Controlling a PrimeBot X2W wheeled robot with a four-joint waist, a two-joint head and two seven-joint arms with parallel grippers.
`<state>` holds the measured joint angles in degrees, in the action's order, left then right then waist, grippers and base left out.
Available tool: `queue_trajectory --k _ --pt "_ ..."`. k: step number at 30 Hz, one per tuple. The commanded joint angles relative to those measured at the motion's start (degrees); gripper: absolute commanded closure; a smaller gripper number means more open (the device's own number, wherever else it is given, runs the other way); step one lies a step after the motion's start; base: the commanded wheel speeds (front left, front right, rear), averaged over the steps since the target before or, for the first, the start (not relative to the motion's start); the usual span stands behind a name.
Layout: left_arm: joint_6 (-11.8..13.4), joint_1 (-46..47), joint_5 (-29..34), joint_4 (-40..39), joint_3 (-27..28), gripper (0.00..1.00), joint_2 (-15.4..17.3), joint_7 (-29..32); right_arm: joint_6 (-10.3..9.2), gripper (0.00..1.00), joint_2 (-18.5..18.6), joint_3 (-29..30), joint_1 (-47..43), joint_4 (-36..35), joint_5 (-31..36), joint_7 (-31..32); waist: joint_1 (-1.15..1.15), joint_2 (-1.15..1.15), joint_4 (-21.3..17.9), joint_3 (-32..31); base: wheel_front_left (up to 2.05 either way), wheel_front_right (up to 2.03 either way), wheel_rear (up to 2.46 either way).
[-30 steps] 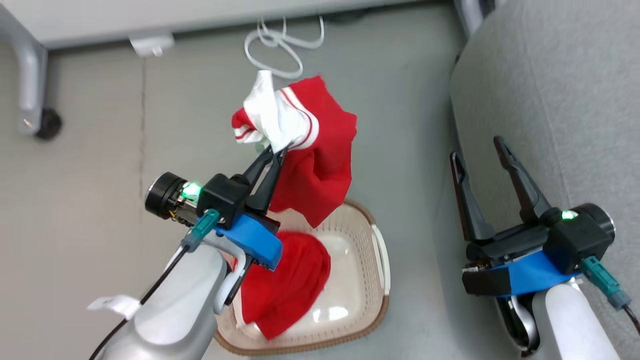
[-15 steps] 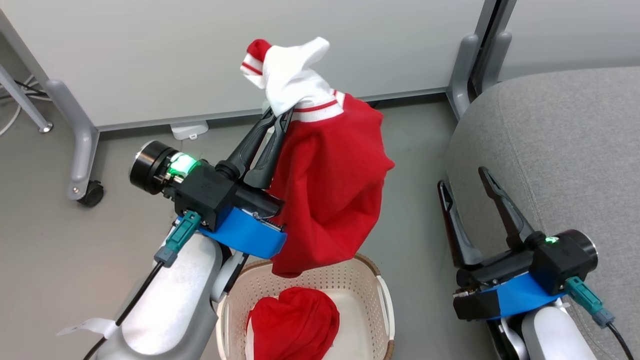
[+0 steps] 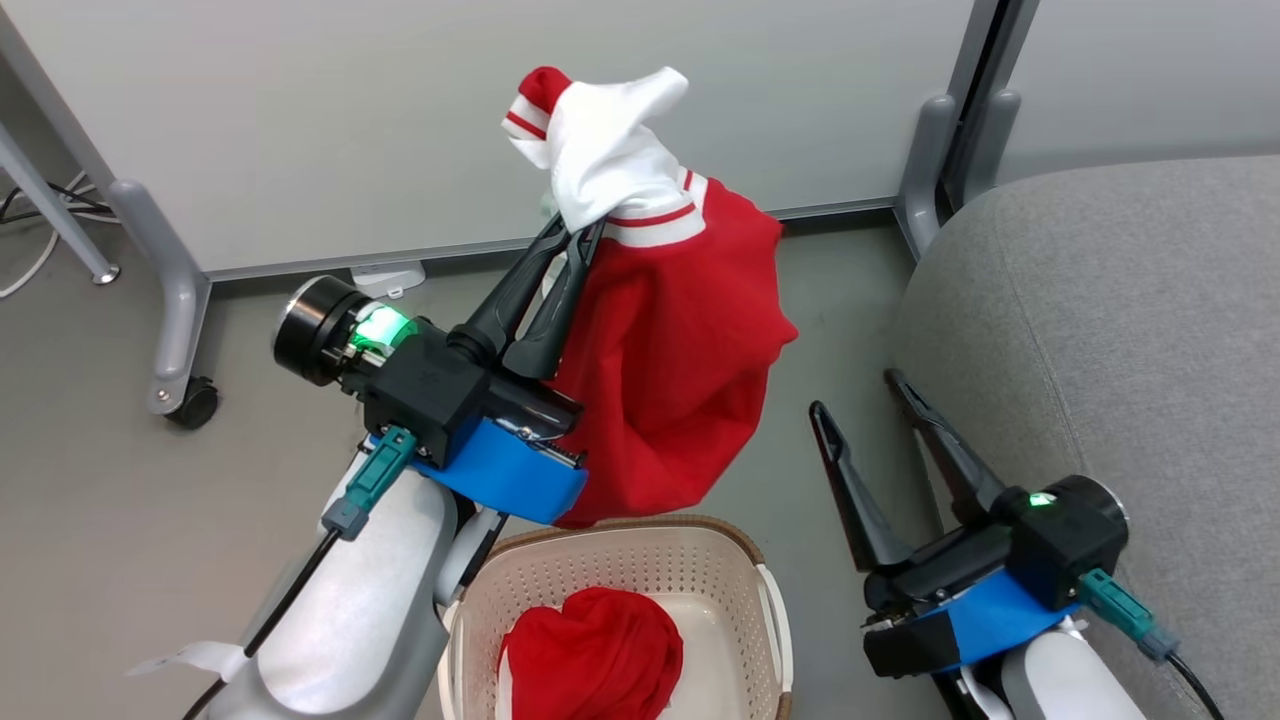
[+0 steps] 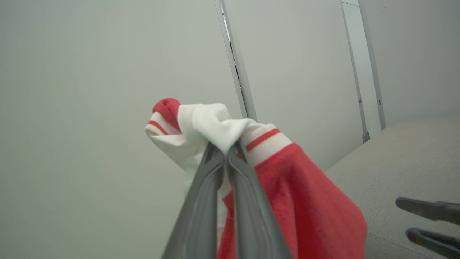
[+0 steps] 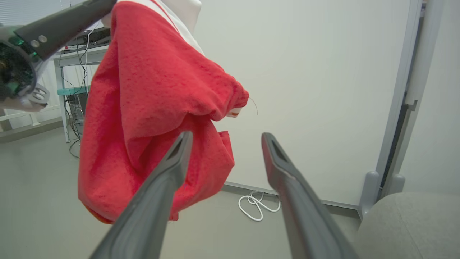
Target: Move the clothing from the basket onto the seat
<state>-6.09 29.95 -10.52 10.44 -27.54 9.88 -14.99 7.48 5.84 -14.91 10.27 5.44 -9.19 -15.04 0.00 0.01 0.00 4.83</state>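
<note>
The left gripper (image 3: 572,232), mid-frame, pinches one red top (image 3: 670,370) by its white part, high over the basket (image 3: 610,562) at the bottom. Another red piece (image 3: 595,655) lies inside. Hold the top up for the right gripper (image 3: 855,392), whose jaws are spread wide, to take and carry onto the grey seat (image 3: 1120,330). The floor (image 3: 100,520) is smooth and grey, and the wall (image 3: 400,120) is white.

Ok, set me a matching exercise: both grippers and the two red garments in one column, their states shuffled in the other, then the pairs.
Column one
1. left gripper
2. right gripper
3. garment with white panel
4. plain red garment

Column two
A. lying in the basket
B. open, empty
C. hanging in the air
D. shut on a garment

Pairs: 1-D, 2-B, 3-C, 4-A
</note>
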Motion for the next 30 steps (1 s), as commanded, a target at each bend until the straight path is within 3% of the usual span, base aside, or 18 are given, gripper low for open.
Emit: queue_trajectory --k 1,17,24,25,26,30 --pt "-0.20 -0.03 0.28 -0.16 0.08 1.00 -0.27 -0.29 0.03 0.00 0.50 -1.14 1.35 0.37 -1.37 -0.22 0.00 -0.01 0.43 0.14 0.00 0.00 0.00" --pt "-1.13 1.89 1.50 -0.64 -3.72 1.00 -3.48 -0.29 0.03 0.00 1.95 -14.40 10.74 5.50 -13.55 -0.22 0.00 -0.01 4.28 1.68 0.00 0.00 0.00" --pt "-1.37 1.84 1.45 -0.51 -4.91 1.00 -4.00 -0.29 0.03 0.00 1.44 -14.51 12.93 6.06 -13.19 -0.22 0.00 -0.01 5.23 1.50 0.00 0.00 0.00" --pt "-1.39 1.77 1.44 -0.54 -5.06 1.00 -4.06 -0.29 0.03 0.60 1.33 -14.45 12.87 6.44 -12.98 -0.21 0.00 -0.01 5.34 1.42 0.00 0.00 0.00" --pt "-1.36 1.71 1.40 -0.52 -5.19 1.00 -4.12 -0.29 0.03 1.00 1.20 -14.65 12.81 6.78 -12.76 -0.22 0.00 -0.01 5.46 1.31 0.00 0.00 0.00" --pt "-1.40 1.39 1.35 -0.22 -5.25 1.00 -4.13 -0.29 0.03 1.00 0.83 -14.67 12.51 7.58 -12.70 -0.22 0.00 -0.01 5.57 0.99 0.00 0.00 0.00"
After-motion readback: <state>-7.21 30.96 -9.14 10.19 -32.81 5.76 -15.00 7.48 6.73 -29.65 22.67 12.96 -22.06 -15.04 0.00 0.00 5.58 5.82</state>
